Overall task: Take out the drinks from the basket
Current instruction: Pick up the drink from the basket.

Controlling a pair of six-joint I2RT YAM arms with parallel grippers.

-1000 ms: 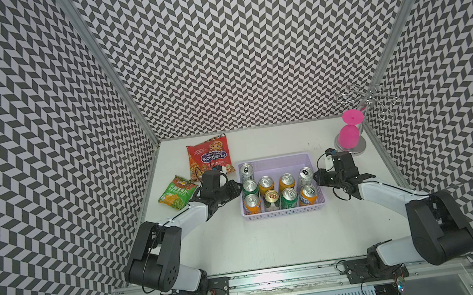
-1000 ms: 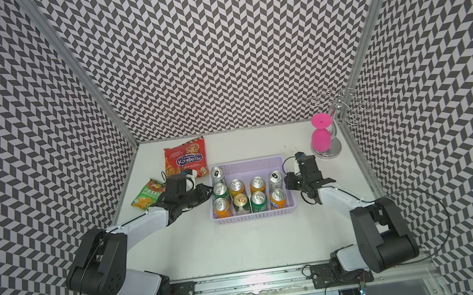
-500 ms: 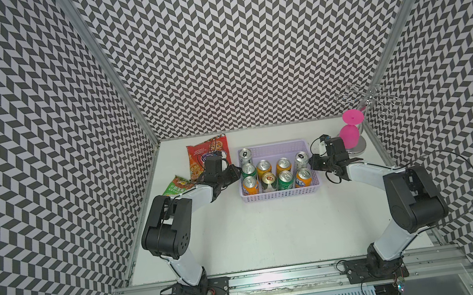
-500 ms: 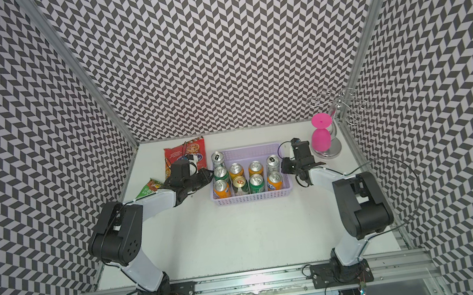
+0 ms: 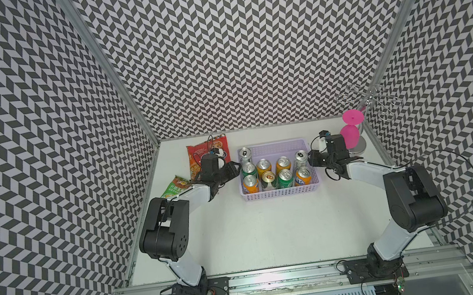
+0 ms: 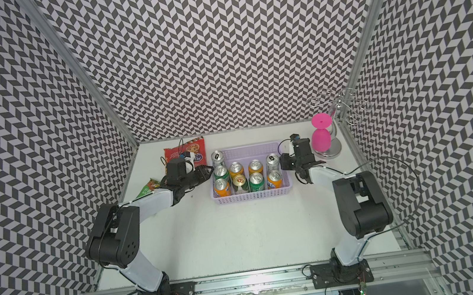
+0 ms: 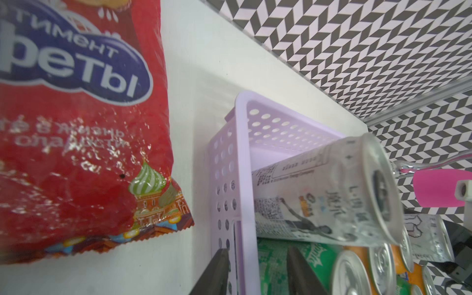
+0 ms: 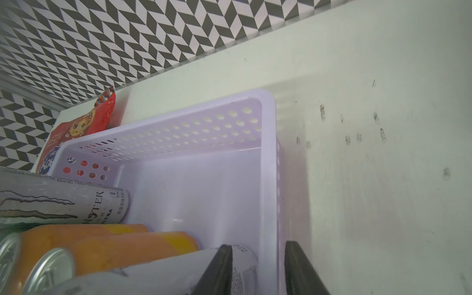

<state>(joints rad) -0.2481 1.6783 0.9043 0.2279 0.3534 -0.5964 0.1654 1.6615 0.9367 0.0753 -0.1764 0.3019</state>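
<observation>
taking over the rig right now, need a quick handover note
Left gripper: open, straddling the basket wall on its side, holding nothing.
Right gripper: open, straddling the opposite wall, holding nothing.
Cans: all nine upright inside the basket.
Done: none taken out.
Left: lift out all nine.

Red snack bag (image 7: 76,132): Cyrillic "ТИМЕНТ", "реТЫ". Silver can (image 8: 63,204), 11 o'clock corner of basket (image 8: 268,153): "NSTER", "ULTRA".
</observation>
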